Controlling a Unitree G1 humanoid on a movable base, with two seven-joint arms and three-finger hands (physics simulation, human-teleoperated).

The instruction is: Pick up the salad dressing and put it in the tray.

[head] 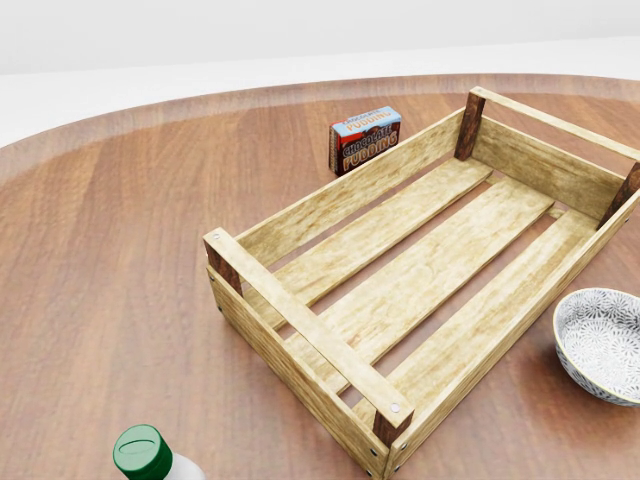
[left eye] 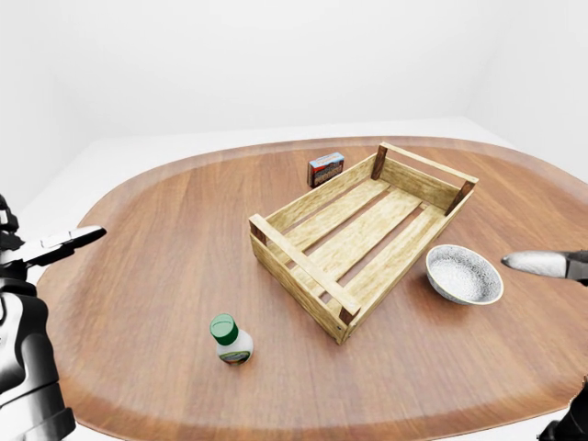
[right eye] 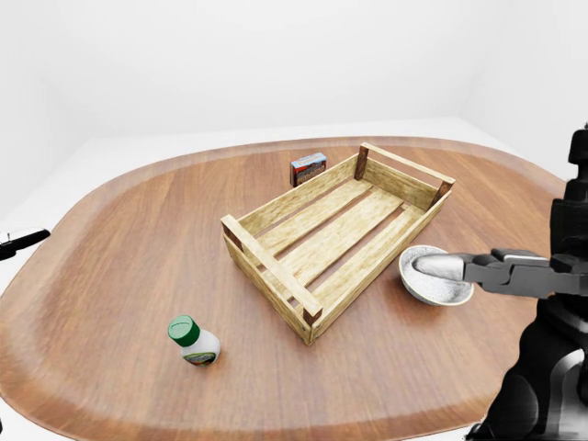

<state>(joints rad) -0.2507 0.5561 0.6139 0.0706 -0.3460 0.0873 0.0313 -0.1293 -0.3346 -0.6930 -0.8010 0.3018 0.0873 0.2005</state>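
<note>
1. We see no real room: blank white walls and floor, evenly lit, mark a simulator's bare test scene.
2. One oval wooden table (left eye: pixel 138 276) fills it.
3. On it we find kitchen goods: a slatted wooden tray (left eye: pixel 303 276), a patterned bowl (left eye: pixel 464 274), a pudding box (left eye: pixel 325 169), a green-capped dressing bottle (left eye: pixel 231 339).

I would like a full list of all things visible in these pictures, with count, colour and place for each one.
round brown wooden table: one, brown, fills the lower part of each view.
slatted pale wooden tray: one, light wood with dark corner posts, centre, nothing inside.
white salad dressing bottle with green cap: one, standing left of and below the tray.
chocolate pudding box: one, blue, red and brown, upright beyond the tray's long upper-left wall.
patterned grey-white bowl: one, right of the tray.
left hand: one, white and black, left edge.
right hand: one, black with silvery fingertip, over the bowl's right side.
</note>
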